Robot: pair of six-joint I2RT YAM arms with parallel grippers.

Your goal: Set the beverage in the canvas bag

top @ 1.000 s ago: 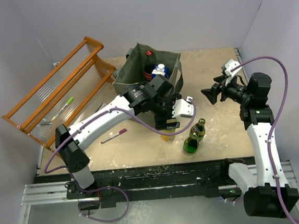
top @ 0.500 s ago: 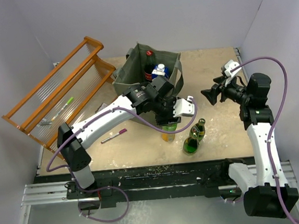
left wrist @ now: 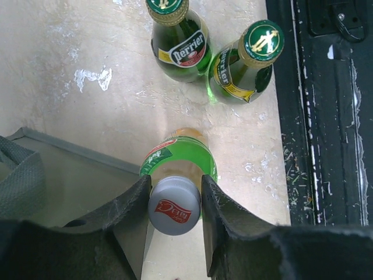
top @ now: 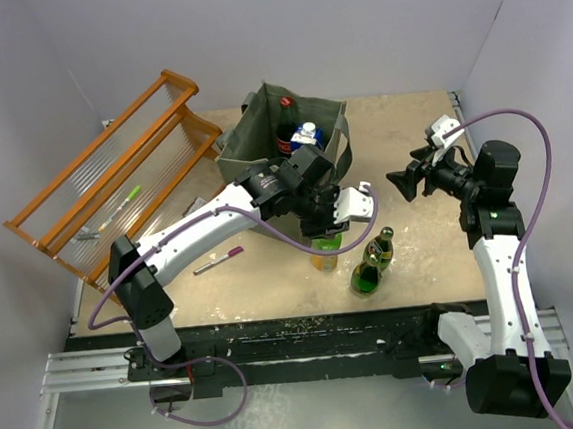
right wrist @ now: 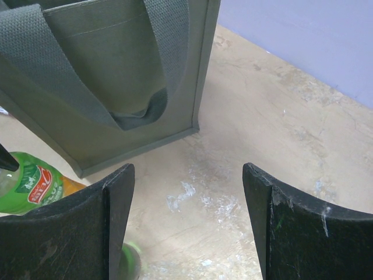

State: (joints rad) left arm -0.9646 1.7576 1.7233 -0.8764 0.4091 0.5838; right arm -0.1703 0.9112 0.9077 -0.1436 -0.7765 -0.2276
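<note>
Top external view, contents of desk (top: pixel 425 252):

1. Canvas bag (top: pixel 261 146): grey-green, upright, mouth open, middle of the far edge. Inside: dark bottle with red cap (top: pixel 285 126); blue-and-white carton (top: pixel 305 132).
2. Beverage bottle (top: pixel 322 257): green label, grey cap, orange liquid. Outside the bag, just on its near side, at mid-desk. Whether its base touches the desk cannot be told.
3. Left hand (top: pixel 324 227): directly over item 2. Left wrist view: both fingers (left wrist: pixel 131 210) pressed against opposite sides of the grey cap (left wrist: pixel 173 205), pinching it.
4. Perrier bottle (left wrist: pixel 178 41) and second green glass bottle (left wrist: pixel 245 64): upright, touching each other, just beside item 2, toward the near edge.
5. Right hand (top: pixel 401 181): raised near the right edge, fingers spread wide, holding nothing, facing the bag.
6. Orange wooden rack (top: pixel 112 174): along the left edge, a green marker (top: pixel 129 196) on it.
7. Pink pen (top: pixel 218 260): lying flat, near-left area.
</note>
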